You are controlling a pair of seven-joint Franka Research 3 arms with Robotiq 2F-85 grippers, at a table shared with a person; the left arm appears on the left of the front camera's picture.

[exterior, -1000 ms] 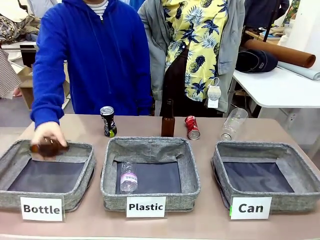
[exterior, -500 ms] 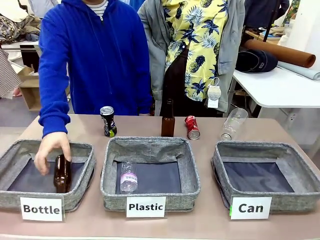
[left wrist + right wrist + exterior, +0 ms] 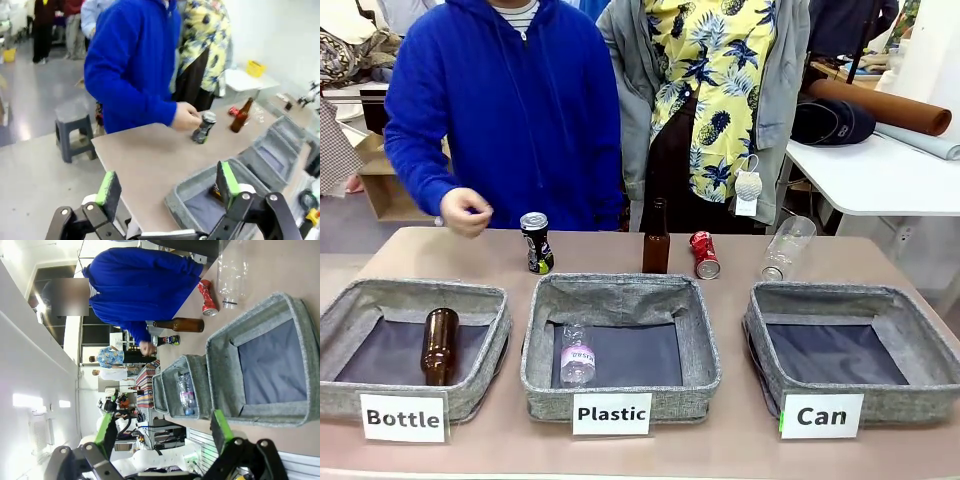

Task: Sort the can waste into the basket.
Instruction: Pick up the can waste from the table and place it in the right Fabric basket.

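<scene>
The left gripper [image 3: 167, 182] hangs by the table's [image 3: 740, 445] left end. Its green-padded fingers are spread wide with nothing between them. The right gripper [image 3: 162, 427], by the right end, is also spread and holds nothing.

Three grey woven baskets stand in a row along the near edge. The "Bottle" basket [image 3: 380, 292] is at the near left corner, and a brown glass bottle [image 3: 438, 345] lies on its dark lining. The "Plastic" basket [image 3: 620, 284] stands in the middle, with a small clear bottle [image 3: 577, 355] lying on its left side. The "Can" basket [image 3: 850, 294] is at the near right corner, its dark lining bare.

Behind the baskets, towards the far edge, four things stand in a loose line, none touching another. The black can [image 3: 536, 243] stands upright behind the gap between the left and middle baskets. A second brown bottle [image 3: 656, 240] stands upright behind the middle basket. The red can [image 3: 704, 254], dented and leaning, is just right of that bottle. A clear plastic bottle [image 3: 787, 247] lies tilted behind the "Can" basket's far left corner. Both cans are well apart from the "Can" basket.

At the far left, the person's hand [image 3: 466, 212] is loosely curled on nothing, raised above the table left of the black can. It belongs to a person in a blue hoodie [image 3: 510, 110] at the far edge, and a second person in a pineapple-print shirt [image 3: 715, 90] stands alongside.
</scene>
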